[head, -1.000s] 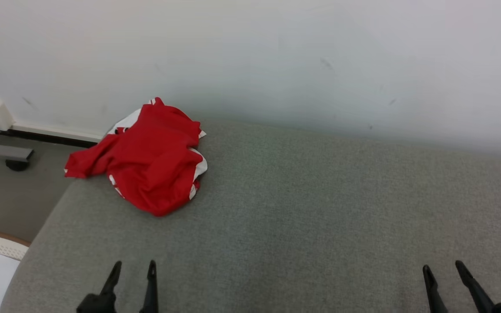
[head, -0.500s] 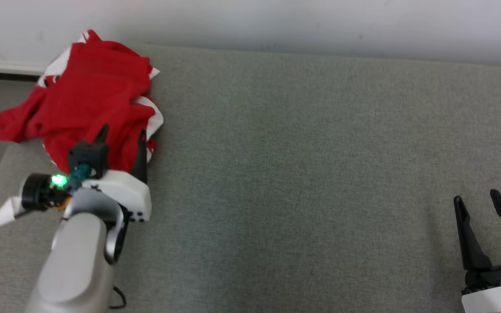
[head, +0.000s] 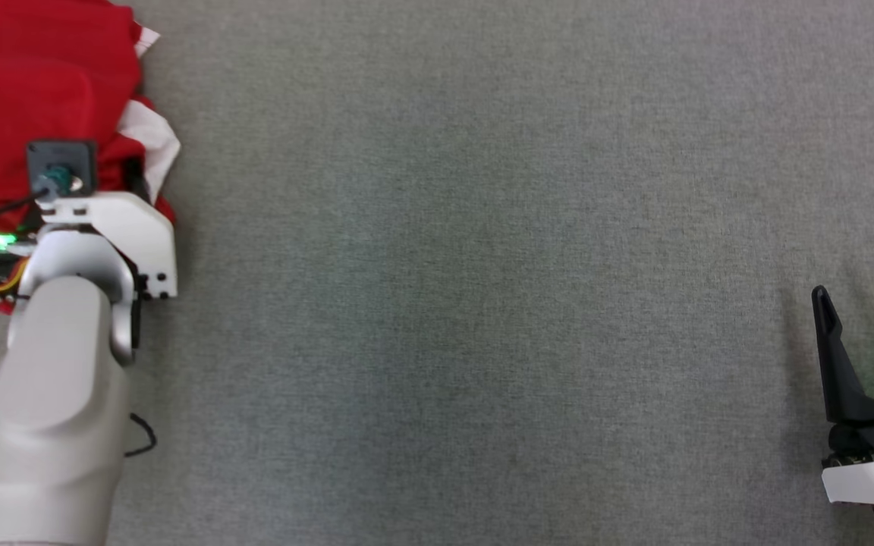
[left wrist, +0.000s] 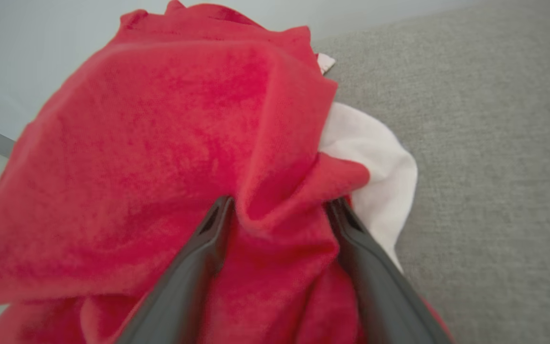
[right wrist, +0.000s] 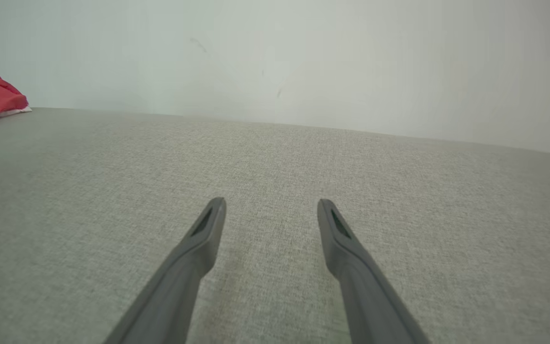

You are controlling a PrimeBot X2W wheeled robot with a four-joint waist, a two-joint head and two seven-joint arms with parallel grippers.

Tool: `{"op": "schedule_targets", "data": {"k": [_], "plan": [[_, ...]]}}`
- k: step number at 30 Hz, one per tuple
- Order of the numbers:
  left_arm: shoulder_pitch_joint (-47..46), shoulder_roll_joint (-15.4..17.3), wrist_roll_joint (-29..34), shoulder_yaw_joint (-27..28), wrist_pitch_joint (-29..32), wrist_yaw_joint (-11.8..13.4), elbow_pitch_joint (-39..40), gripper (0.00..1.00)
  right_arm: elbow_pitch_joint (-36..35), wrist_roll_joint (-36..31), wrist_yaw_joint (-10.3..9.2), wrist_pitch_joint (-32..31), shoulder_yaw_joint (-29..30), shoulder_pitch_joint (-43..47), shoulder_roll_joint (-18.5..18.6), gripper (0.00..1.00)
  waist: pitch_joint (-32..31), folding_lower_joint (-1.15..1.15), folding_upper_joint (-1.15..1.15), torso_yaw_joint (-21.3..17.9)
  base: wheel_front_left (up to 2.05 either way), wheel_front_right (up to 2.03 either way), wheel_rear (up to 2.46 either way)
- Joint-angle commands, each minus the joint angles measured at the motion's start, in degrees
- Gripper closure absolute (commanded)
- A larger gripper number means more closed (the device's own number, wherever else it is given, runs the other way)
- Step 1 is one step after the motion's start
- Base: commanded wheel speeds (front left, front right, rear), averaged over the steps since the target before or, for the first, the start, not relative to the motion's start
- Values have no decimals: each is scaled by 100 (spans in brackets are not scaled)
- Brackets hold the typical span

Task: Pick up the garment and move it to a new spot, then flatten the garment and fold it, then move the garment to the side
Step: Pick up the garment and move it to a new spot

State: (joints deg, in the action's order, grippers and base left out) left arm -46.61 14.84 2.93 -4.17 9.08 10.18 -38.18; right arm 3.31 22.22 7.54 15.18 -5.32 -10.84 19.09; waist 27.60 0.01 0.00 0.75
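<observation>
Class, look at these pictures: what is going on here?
The robot's left gripper is open, its fingers pushed into the crumpled red and white garment on the grey fabric surface. A fold lies between them, not yet gripped. The right gripper hangs open over bare fabric, well apart from the garment.

Nothing legible: no text, label or number on the garment

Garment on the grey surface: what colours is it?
The garment is mostly red with some white at one edge; the left wrist view shows it best.
</observation>
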Motion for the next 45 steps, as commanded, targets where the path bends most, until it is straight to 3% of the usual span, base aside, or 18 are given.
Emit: {"op": "schedule_targets", "data": {"k": [1, 5, 6, 8, 14, 25, 34, 41, 45], "plan": [[-112, 82, 2, 18, 89, 42, -167, 0, -54, 70, -10, -4, -21, -132, 41, 0, 122, -1, 0, -63, 0, 0, 0], [-249, 96, -67, 14, 155, 27, -411, 0, -49, 75, -10, -4, -59, -176, 68, 0, 193, -1, 0, -83, 0, 0, 0], [-276, 61, -95, 17, 144, 30, -464, 44, -43, 76, -10, -3, -64, -188, 74, 0, 202, -1, 0, -85, 0, 0, 0], [-314, -2, -146, 13, 91, 63, -560, 100, -18, 77, -10, -3, -75, -188, 74, 0, 194, -1, 0, -84, 0, 0, 0], [-342, -124, -303, 32, -188, -30, -703, 100, 114, 58, -10, -3, -84, -76, 3, 0, -50, -1, 0, -58, 0, 0, 0], [-67, 75, -704, 121, -542, -497, -171, 100, 442, -59, -10, -3, -254, 319, -371, 0, -1408, -1, 0, -121, 0, 0, 0], [301, 135, -1040, 51, 27, -990, 1381, 100, 591, -189, -10, -3, -220, 694, -673, 0, -2166, -1, 0, -238, 0, 0, 0], [822, -104, -1531, -104, 750, -1291, 3009, 100, 635, -236, -10, -4, -199, 857, -791, 0, -2416, -1, 0, -475, 0, 0, 0], [1095, -266, -1739, -255, 1105, -1340, 3856, 100, 637, -249, -10, -4, -172, 877, -834, 0, -2436, -1, 0, -623, 0, 0, 0]]}}
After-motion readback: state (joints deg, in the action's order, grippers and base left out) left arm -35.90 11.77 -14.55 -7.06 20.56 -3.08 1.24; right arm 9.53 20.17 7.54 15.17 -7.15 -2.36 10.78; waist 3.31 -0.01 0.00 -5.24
